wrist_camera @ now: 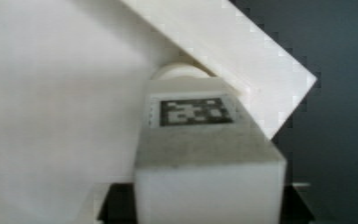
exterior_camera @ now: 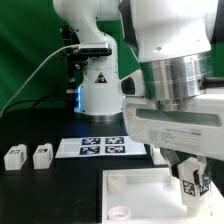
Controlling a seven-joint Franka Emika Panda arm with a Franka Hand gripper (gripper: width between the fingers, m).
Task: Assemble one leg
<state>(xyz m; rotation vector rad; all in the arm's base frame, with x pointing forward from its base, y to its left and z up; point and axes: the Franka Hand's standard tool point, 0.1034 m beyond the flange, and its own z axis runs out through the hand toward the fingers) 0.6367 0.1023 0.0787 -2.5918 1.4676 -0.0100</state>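
tool (exterior_camera: 187,174) clamped on the leg (wrist_camera: 201,160) | light, stiff, slick plastic i'd guess | grip flat sides just above the tag

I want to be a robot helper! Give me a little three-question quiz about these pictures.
1. True or false: the end effector is gripping a leg.
2. How many loose legs lie on the table at the exterior view's left? A) one B) two C) four
3. Fill in: the wrist view shows a black-and-white square ___ on the gripped leg.

Key
1. True: it is shut on the leg.
2. B: a second loose leg lies beside the first.
3. tag
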